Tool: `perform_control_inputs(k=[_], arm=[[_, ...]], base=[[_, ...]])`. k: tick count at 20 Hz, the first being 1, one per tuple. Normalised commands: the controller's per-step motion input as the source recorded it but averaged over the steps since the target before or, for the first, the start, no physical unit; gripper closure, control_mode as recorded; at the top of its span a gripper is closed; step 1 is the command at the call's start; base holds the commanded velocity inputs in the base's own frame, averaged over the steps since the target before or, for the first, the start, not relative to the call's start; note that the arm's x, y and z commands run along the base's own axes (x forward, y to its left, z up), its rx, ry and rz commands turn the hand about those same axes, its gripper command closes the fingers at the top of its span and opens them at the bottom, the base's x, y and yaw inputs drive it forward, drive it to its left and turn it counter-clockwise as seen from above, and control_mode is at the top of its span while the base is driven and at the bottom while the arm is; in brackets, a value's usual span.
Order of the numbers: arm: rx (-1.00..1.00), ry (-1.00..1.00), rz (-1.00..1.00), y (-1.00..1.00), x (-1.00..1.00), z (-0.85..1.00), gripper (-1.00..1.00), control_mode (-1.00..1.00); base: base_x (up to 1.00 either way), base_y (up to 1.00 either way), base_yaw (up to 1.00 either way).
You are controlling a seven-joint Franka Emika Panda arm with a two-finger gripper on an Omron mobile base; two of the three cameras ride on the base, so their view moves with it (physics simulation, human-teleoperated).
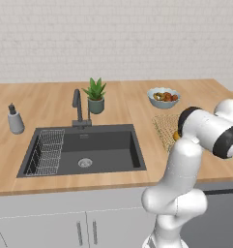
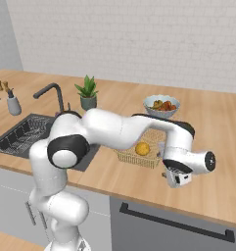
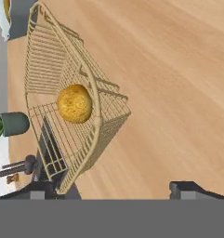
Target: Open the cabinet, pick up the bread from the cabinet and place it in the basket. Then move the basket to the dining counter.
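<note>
The basket (image 3: 71,107) is sitting on the dining counter (image 2: 212,127) with the bread (image 3: 74,103) lying inside it. The gripper (image 3: 120,188) is standing wide and empty beside its rim, so the delivery looks finished; backing away comes next.

In the left base view the white arm covers the right part of the basket (image 1: 165,127), and of the bread (image 1: 176,136) only a small orange sliver shows at the basket's right side. In the right base view the forearm hides the far rim of the basket (image 2: 138,157). In the hand view the picture's left edge cuts off the potted plant (image 3: 10,123) just left of the basket (image 3: 69,95), and the top corner cuts the fruit bowl (image 3: 3,17). The fruits in the bowl (image 1: 164,96) are too small to name.
</note>
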Motion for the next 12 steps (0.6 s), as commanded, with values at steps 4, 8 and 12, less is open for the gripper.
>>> perform_control_inputs(k=[4, 8, 12], arm=[[0.01, -0.36, 0.0, 1.0, -1.0, 0.19, -1.0, -1.0], [0.0, -0.3, 0.0, 1.0, -0.68, 0.53, -1.0, -1.0], [-0.02, -0.23, 0.0, 0.96, -0.27, 0.94, -1.0, -1.0]], base=[[0.0, 0.0, 0.0], [0.0, 0.0, 0.0], [0.0, 0.0, 0.0]])
